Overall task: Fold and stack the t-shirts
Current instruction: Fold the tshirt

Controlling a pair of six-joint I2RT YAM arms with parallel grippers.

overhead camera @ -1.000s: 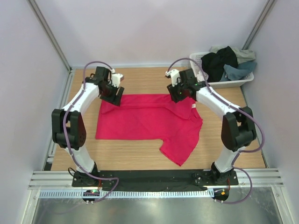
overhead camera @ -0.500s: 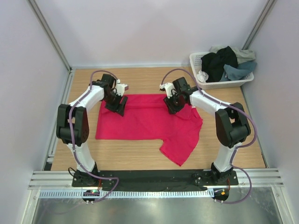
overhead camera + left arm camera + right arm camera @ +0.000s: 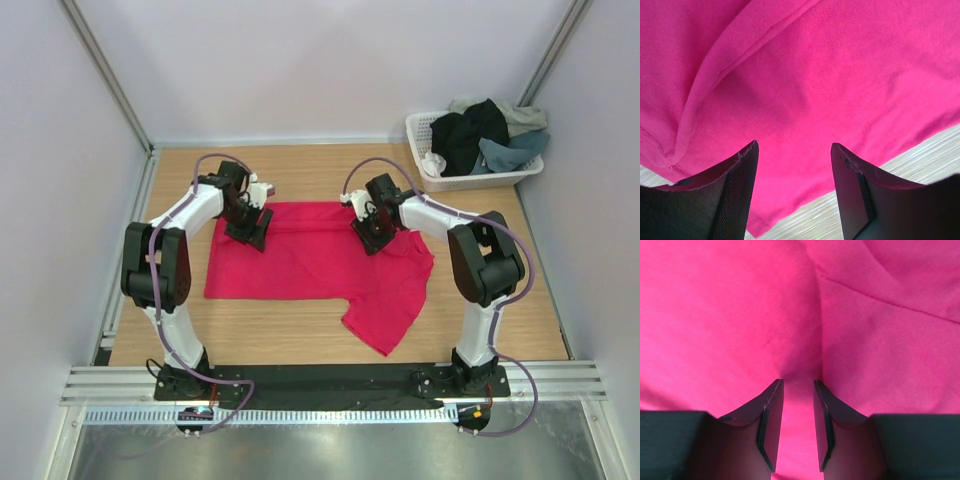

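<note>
The crimson-pink soft cloth t-shirt (image 3: 310, 265) lies spread on the wooden counter (image 3: 300, 170). The right fingers (image 3: 767, 420) stand narrow, still empty just over the cloth near its far edge, while the left fingers (image 3: 735, 195) gape wide over the far-left hem. The left should probably close firmly there before either arm lifts, so the fold carries evenly.

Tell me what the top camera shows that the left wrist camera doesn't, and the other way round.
Only the top camera: the whole pink t-shirt spread out, the right gripper on it, and the white basket of other shirts at the far right. Only the left wrist: a raised fold and the stitched hem, close up. Both: the pink t-shirt, the wooden table and the left gripper, open over the cloth's edge.
</note>
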